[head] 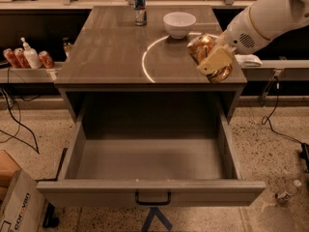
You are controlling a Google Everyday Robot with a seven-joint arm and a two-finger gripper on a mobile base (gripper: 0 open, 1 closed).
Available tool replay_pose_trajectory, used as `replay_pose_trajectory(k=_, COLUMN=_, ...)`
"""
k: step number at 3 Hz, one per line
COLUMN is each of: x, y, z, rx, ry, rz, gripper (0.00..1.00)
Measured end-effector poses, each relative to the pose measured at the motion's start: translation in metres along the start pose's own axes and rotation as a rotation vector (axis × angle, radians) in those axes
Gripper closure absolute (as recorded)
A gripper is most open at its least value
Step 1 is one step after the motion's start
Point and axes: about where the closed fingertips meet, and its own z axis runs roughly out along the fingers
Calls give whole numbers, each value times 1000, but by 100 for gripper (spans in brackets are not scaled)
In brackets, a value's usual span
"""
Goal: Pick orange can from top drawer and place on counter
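My gripper (212, 62) comes in from the upper right and is shut on the orange can (202, 47), a dented shiny orange-gold can. It holds the can tilted above the right part of the counter (111, 47), near its front right corner. A beige finger (216, 61) crosses the front of the can. The top drawer (149, 153) stands pulled fully open below the counter, with nothing in it. Its flat face panel carries a small dark pull handle (152, 197).
A white bowl (179, 23) and a slim blue-and-silver can (140, 6) stand at the counter's far side. Red cans (14, 58) and a soap bottle (30, 55) sit on a shelf at left. A cardboard box (17, 207) lies on the floor at lower left.
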Motion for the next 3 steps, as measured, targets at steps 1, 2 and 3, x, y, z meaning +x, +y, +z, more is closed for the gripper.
replay_pose_trajectory(k=1, x=-4, y=0, z=12, rx=8, ry=-35, rz=19, gripper=100)
replay_pose_trajectory(k=2, x=-41, y=-8, z=29, rx=4, ry=-166, rz=2, gripper=100)
replay_pose_trajectory(k=3, x=-90, y=-11, z=45, rx=-32, ry=-293, rz=-48, gripper=100)
